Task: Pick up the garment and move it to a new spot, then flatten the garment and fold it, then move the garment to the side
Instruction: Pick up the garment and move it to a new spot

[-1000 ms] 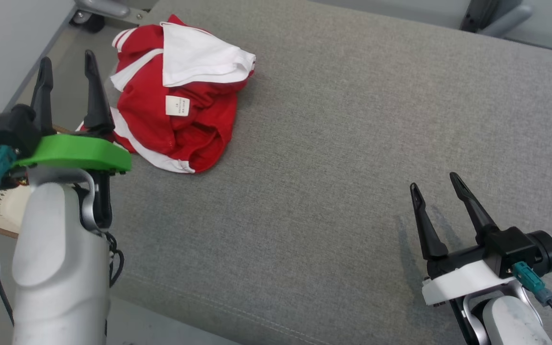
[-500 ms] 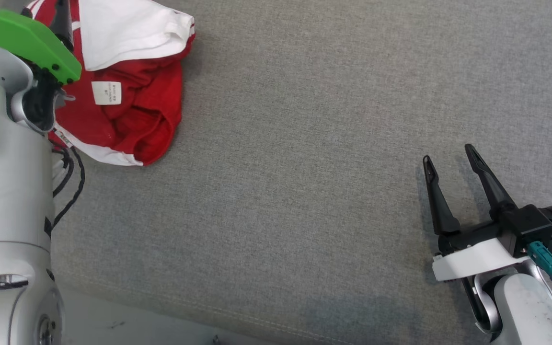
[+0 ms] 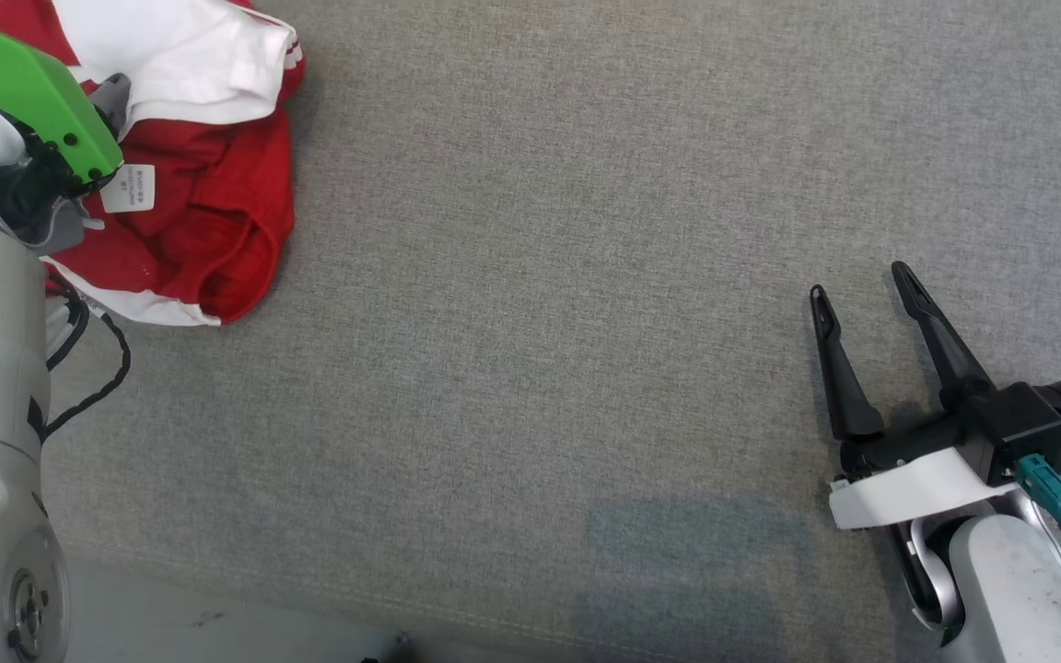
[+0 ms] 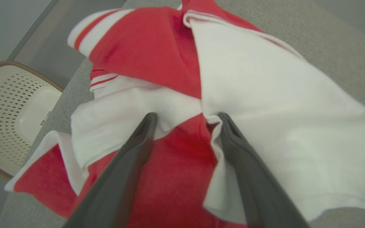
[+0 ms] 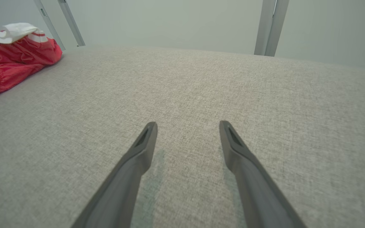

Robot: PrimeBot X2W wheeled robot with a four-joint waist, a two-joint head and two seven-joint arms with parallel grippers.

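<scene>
Left wrist view | crumpled red-and-white cloth garment [image 4: 144, 57] at tips of spread left gripper [image 4: 187, 117] | pickup step | next: pinch fold, lift

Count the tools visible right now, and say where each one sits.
2. The left tool is open, tips at the crumpled red-and-white garment; the right tool is open over the grey cushion, far from it.

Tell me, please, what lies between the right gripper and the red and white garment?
Nothing but bare grey upholstery: in the head view, the stretch from the right gripper to the garment holds no object.
</scene>
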